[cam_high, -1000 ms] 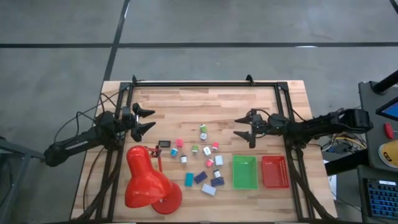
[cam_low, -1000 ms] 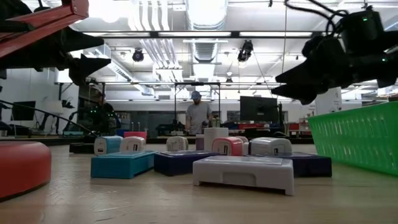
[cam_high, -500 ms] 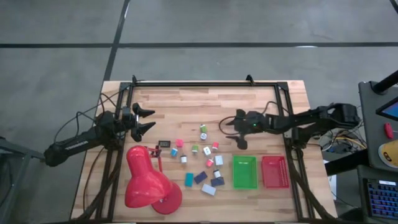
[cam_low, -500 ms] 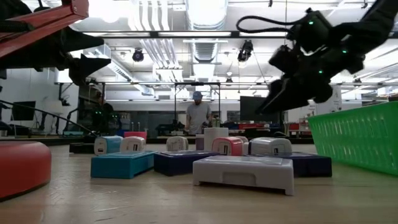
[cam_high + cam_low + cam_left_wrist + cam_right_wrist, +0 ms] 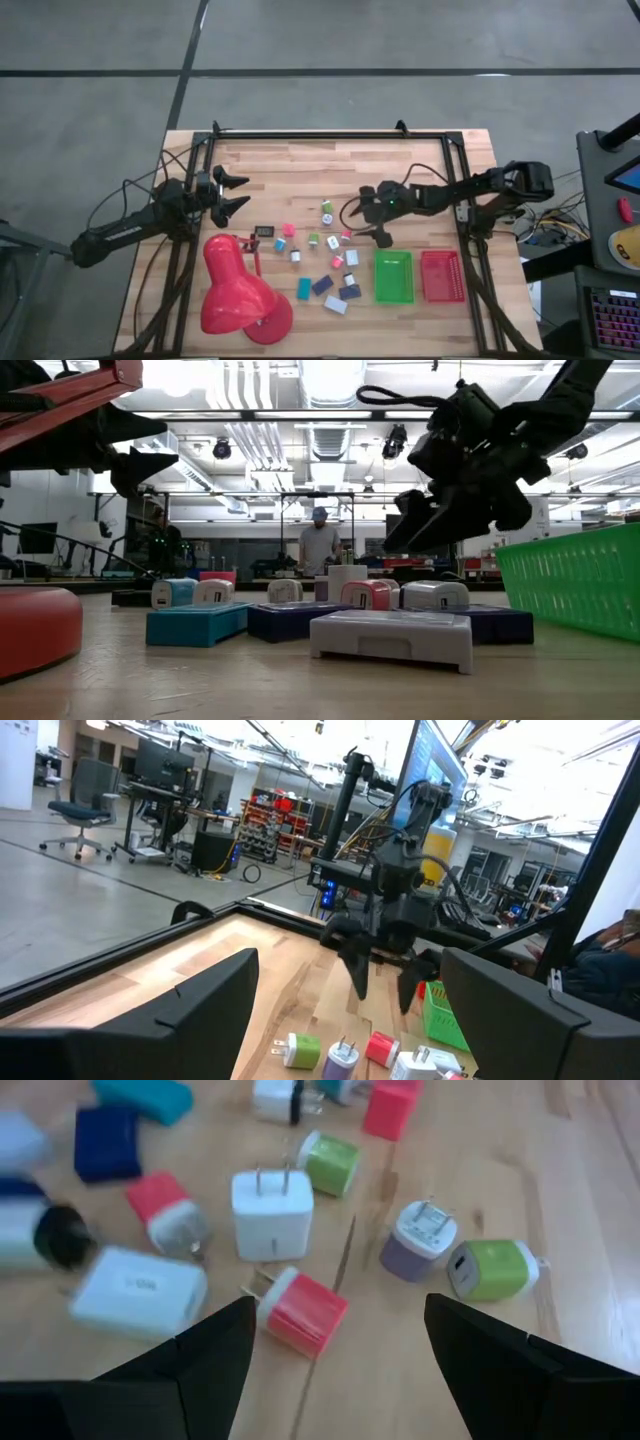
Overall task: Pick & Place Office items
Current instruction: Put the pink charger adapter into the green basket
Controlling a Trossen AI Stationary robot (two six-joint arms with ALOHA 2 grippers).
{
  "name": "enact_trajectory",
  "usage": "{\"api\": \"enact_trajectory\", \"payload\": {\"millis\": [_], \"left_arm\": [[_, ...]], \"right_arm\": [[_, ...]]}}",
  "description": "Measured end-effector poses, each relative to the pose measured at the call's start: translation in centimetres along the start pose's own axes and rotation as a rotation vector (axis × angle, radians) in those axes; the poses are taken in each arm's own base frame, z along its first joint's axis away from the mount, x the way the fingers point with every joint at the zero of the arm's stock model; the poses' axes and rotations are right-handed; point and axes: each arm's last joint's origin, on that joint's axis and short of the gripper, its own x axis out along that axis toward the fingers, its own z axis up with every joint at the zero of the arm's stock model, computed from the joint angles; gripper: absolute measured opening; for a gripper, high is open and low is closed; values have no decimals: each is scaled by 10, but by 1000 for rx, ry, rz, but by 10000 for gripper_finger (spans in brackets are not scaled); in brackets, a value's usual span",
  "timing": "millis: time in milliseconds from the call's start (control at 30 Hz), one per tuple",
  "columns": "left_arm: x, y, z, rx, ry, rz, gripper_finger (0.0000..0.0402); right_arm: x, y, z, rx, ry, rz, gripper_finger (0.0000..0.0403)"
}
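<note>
Wooden desk (image 5: 330, 165), seen from above: the right tool (image 5: 362, 219), fingers spread and holding nothing, hangs over the upper right edge of the scattered office items (image 5: 322, 258), beside a green tray (image 5: 393, 277) and a red tray (image 5: 442, 276). The left tool (image 5: 240, 193), also spread wide and empty, waits near the red lamp (image 5: 236, 290). At desk level, the right tool (image 5: 420, 525) hovers above the pieces (image 5: 390, 635) (none touched). Through the right wrist camera, a red-and-white plug block (image 5: 300, 1310) lies between the dark fingers (image 5: 215, 1350), with green, white and lilac ones near.
</note>
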Motion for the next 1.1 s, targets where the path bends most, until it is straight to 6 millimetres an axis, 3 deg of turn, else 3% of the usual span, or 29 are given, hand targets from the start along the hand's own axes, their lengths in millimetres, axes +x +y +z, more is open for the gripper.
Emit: {"api": "enact_trajectory", "payload": {"millis": [267,667,933,1100], "left_arm": [[0,0,0,-1,1,0,320],[0,0,0,0,1,0,320],[0,0,0,0,1,0,320],[0,0,0,0,1,0,320]], "right_arm": [[16,-5,2,-257,16,26,288],[38,-5,-7,-214,60,96,288],[41,-4,-9,-211,70,102,285],[41,-4,-9,-212,74,95,261]]}}
